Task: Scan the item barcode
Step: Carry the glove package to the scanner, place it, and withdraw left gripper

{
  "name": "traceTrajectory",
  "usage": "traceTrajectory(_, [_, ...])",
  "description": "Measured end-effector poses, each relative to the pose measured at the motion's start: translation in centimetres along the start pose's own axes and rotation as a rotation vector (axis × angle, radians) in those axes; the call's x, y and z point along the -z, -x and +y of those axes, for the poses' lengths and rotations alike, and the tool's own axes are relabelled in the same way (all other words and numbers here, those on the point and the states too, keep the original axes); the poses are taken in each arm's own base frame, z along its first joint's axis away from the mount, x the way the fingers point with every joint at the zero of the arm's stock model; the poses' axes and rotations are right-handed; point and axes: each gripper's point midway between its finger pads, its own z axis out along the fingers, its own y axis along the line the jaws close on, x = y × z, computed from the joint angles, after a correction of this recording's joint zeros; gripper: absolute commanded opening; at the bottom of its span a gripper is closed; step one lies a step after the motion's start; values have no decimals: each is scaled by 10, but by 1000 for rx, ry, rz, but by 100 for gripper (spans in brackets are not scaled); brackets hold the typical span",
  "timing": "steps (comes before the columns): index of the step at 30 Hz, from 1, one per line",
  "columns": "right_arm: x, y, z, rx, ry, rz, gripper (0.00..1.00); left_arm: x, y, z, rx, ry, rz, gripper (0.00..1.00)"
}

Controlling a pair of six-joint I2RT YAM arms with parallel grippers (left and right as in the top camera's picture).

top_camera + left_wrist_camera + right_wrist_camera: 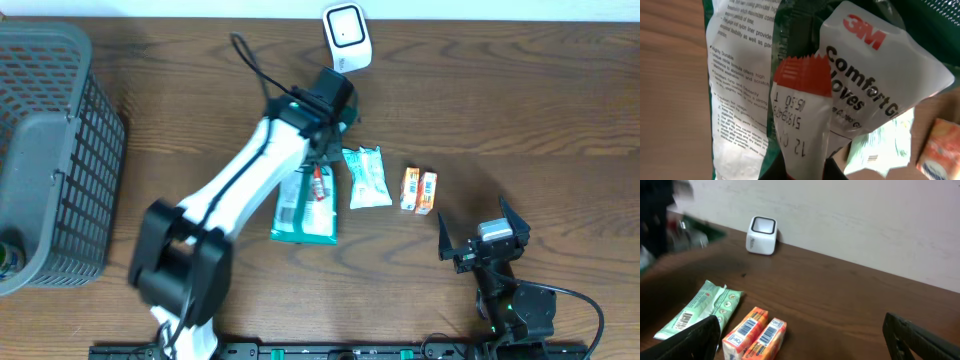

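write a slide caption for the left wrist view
Red-topped sachet held close to the lens, date code showing, in front of a 3M gloves pack above the wooden table.

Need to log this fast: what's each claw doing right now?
Left claw: closed on a red-topped sachet.
Right claw: open, holding nothing.

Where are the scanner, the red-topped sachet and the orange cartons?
scanner (347, 33), overhead view, its white top face.
red-topped sachet (802, 135), left wrist view, its white printed body.
orange cartons (744, 331), right wrist view, left carton's barcode face.
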Motion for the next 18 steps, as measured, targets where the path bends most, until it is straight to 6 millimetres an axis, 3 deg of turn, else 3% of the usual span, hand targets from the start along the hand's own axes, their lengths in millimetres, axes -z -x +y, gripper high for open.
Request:
traceTrajectory(7, [0, 0, 0, 0, 0, 0, 99, -55, -23, -8, 11, 22, 112, 8])
traceTrajectory(8, [0, 0, 0, 0, 0, 0, 99, -58, -24, -8, 13, 24, 116, 13])
traceTrajectory(10, [0, 0, 0, 0, 0, 0, 99, -60, -25, -9, 20, 24, 121, 38])
traceTrajectory(11, [0, 0, 0, 0, 0, 0, 99, -60, -25, -10, 22, 20, 122, 42])
traceTrajectory(14, [0, 0, 0, 0, 0, 0, 99, -60, -26, -12, 19, 6, 129, 54])
traceTrajectory(18, [0, 0, 0, 0, 0, 0, 99, -59, -29, -15, 17, -12, 143, 60])
